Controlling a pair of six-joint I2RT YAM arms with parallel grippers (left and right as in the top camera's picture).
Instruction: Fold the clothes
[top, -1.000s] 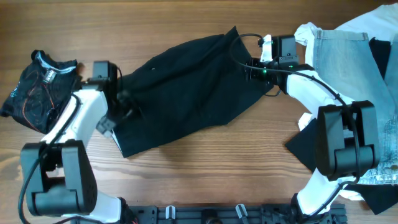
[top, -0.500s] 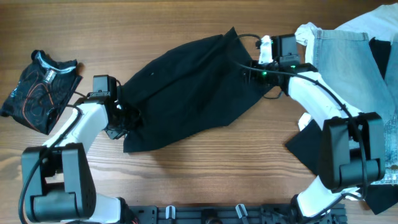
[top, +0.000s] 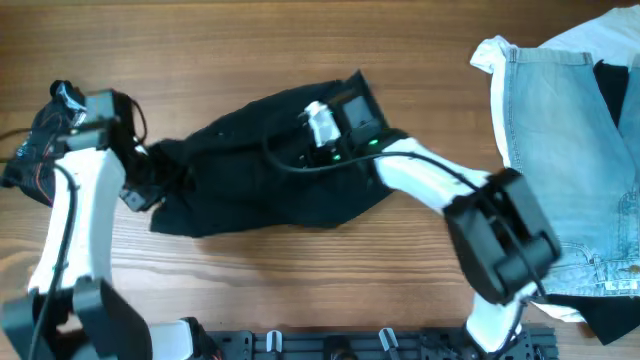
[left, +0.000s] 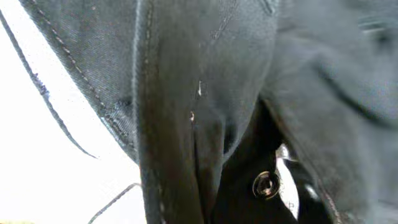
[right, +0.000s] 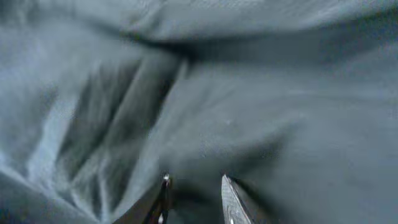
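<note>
The large black trousers lie bunched across the middle of the table in the overhead view. My left gripper (top: 145, 185) is shut on their left edge; in the left wrist view the stitched hem of the trousers (left: 186, 74) fills the frame and hides the fingers. My right gripper (top: 312, 128) sits over the trousers' upper middle. Its fingertips stand a little apart in the right wrist view, where the right gripper (right: 196, 193) has nothing between them. The black red-lined top (top: 25, 150) lies at the far left, partly behind my left arm.
Light-blue jeans (top: 560, 150) cover the right side of the table, with white cloth (top: 590, 35) above them and a dark piece (top: 615, 320) at the lower right corner. Bare wood (top: 300, 40) shows along the back and front.
My right gripper has swung far left, moving empty over the trousers to their middle. My left gripper has closed on the left edge and pulled it left. The trousers are now bunched.
</note>
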